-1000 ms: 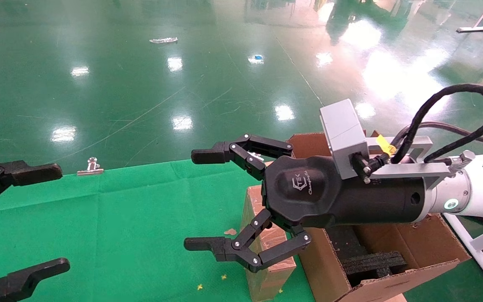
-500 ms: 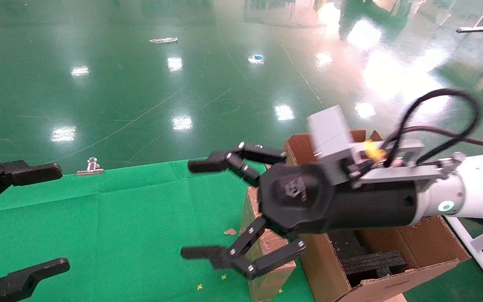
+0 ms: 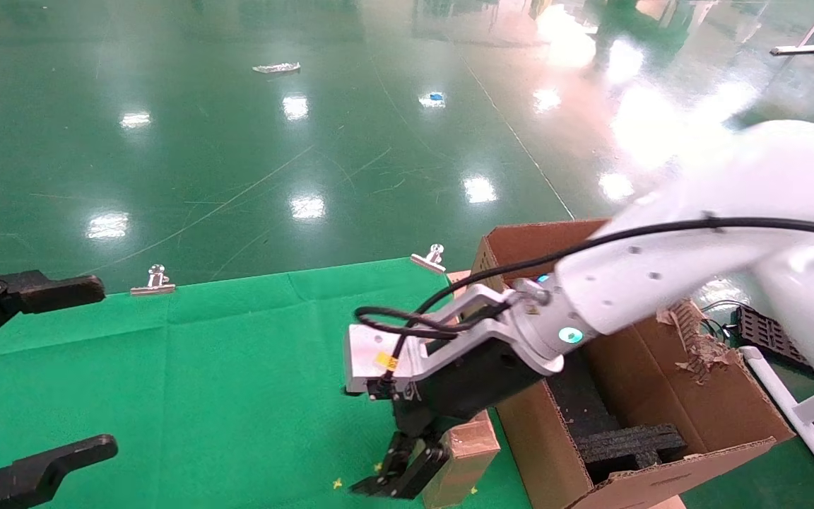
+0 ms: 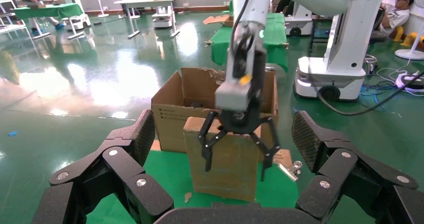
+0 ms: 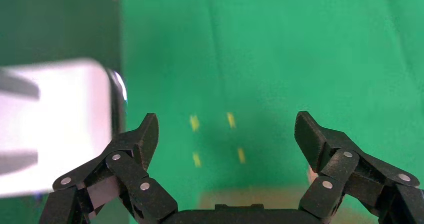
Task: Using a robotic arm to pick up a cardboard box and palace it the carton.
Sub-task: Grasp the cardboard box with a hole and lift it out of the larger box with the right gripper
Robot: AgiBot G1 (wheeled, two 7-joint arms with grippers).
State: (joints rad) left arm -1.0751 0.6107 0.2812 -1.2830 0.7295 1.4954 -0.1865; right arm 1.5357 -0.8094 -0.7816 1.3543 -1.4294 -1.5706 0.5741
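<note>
While the left gripper (image 3: 29, 375) hangs idle at the near left edge of the green-covered surface (image 3: 167, 396), fingers spread wide, the robotic arm (image 3: 661, 268) on the right reaches down across the carton (image 3: 661, 417). Its right gripper (image 3: 407, 470) points downward, over the cloth just left of the cardboard box (image 3: 467, 456). That small brown box stands upright on the green cloth, just beside the carton's left wall. From the left wrist view the fingers (image 4: 206, 144) are parted, both in front of the box, not straddling it; whether they touch the cardboard I cannot tell. From the right wrist view the fingers (image 5: 145, 139) are well apart. The carton sits at the right end of the surface, flaps ragged, black foam (image 3: 626, 442) inside. Two metal clips (image 3: 155, 279) pin the cloth's far edge.
</note>
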